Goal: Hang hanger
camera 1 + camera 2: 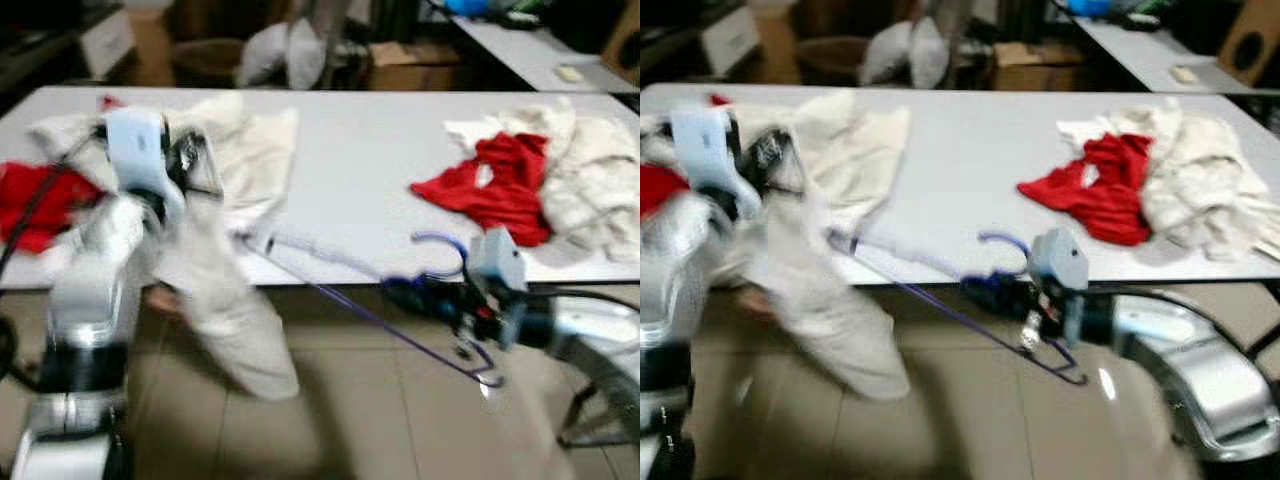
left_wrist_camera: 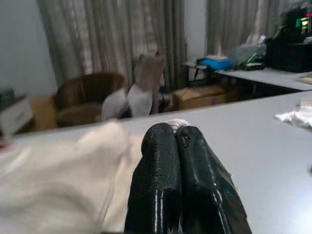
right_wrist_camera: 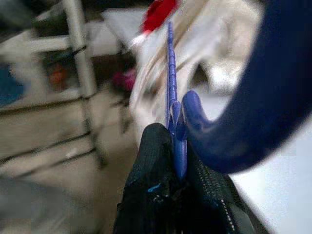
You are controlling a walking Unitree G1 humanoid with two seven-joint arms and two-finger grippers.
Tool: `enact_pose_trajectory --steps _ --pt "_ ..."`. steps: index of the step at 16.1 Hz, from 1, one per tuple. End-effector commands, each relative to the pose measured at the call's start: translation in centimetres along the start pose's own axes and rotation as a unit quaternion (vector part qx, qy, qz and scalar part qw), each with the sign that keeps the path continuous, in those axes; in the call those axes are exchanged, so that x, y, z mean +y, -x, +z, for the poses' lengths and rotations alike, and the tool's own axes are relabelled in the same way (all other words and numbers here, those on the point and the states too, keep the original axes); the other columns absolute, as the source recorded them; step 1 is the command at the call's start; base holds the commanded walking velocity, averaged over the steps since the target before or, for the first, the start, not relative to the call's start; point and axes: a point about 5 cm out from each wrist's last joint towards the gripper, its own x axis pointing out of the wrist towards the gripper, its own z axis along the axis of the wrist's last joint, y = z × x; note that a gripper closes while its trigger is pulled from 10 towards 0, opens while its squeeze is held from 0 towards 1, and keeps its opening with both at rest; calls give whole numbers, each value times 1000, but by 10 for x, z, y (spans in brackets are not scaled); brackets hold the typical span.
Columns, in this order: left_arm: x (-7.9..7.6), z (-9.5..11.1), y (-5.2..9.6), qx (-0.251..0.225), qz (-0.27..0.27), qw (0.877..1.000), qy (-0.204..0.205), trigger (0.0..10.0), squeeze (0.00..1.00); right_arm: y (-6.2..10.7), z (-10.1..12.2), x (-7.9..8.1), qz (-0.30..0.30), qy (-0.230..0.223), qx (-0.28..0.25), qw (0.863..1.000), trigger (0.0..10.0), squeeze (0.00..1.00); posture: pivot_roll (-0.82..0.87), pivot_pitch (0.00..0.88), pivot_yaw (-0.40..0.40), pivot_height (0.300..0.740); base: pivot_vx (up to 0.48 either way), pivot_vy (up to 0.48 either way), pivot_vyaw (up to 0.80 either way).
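Observation:
A blue wire hanger is held tilted in front of the white table, with its hook pointing up. My right gripper is shut on the hanger just below the hook, and its fingers pinch the wire. One end of the hanger is beside a cream garment that hangs off the table's front edge. My left gripper is raised over the table's left part and shut on the top of that garment; a bit of cloth shows at the fingertips. The head views are blurred.
A red cloth and a pile of white clothes lie on the table's right side. Another red cloth lies at the left edge. Behind stand a brown chair, boxes and a second table. Tiled floor lies in front.

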Motion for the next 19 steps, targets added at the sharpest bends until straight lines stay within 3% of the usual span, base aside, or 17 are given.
enact_pose_trajectory --steps 1,3,5,8,10,13,14,16,17,18,19 --pt "1 11 -7 -21 -6 1000 -18 10000 0 7 8 1 36 4 0 999 10000 0 -108 0 2 740 386 0 0" --pt "15 22 -16 -31 2 999 -34 10000 0 16 17 -2 78 -4 -1 997 10000 0 -100 0 -5 740 386 0 0" --pt "23 40 -24 -58 -7 998 -38 10000 0 12 18 -8 112 11 24 993 10000 0 -100 0 -2 740 386 0 0" --pt "12 64 -24 -100 -64 993 2 10000 0 -24 12 -25 100 46 53 992 10000 0 -91 0 2 740 389 0 0" --pt "3 81 -18 -126 -101 987 19 10000 0 -48 17 -40 77 66 43 994 10000 0 -81 0 -6 740 388 0 0" --pt "-7 105 -7 -161 -143 976 26 10000 0 -80 43 -73 -3 105 4 994 10000 0 -60 0 -24 740 389 0 0" --pt "-8 119 0 -184 -157 970 34 10000 0 -86 65 -95 -79 130 -21 988 10000 0 -48 0 -36 740 382 0 0" --pt "-7 131 6 -203 -165 964 47 10000 0 -86 89 -115 -155 143 -57 976 10000 0 -44 0 -40 740 388 0 0" --pt "-2 143 14 -228 -165 958 58 10000 0 -73 132 -131 -251 179 -143 941 10000 0 -43 0 -40 740 386 0 0" --pt "6 155 22 -258 -157 950 76 10000 0 -53 173 -137 -319 215 -239 891 10000 0 -43 0 -40 740 386 0 0" --pt "14 162 28 -277 -148 946 84 10000 0 -37 196 -137 -343 223 -309 859 10000 0 -43 0 -41 740 386 0 0"
